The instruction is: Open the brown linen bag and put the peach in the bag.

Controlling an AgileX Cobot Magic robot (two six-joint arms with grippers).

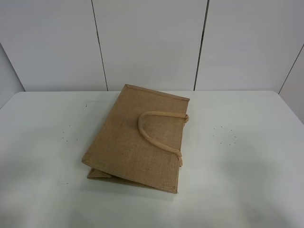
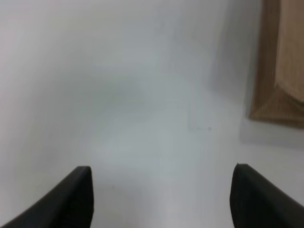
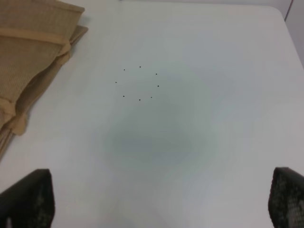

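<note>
The brown linen bag (image 1: 135,142) lies folded flat in the middle of the white table, with a beige loop handle (image 1: 154,135) resting on top. The peach is not in any view. Neither arm shows in the exterior high view. In the left wrist view my left gripper (image 2: 161,202) is open and empty above bare table, with a corner of the bag (image 2: 278,85) off to one side. In the right wrist view my right gripper (image 3: 161,204) is open wide and empty, with the bag's folded edge and handle (image 3: 33,52) apart from it.
The white table (image 1: 247,156) has a ring of small dark dots (image 3: 140,83) on the right-hand side and faint specks on the left. White wall panels stand behind the table's far edge.
</note>
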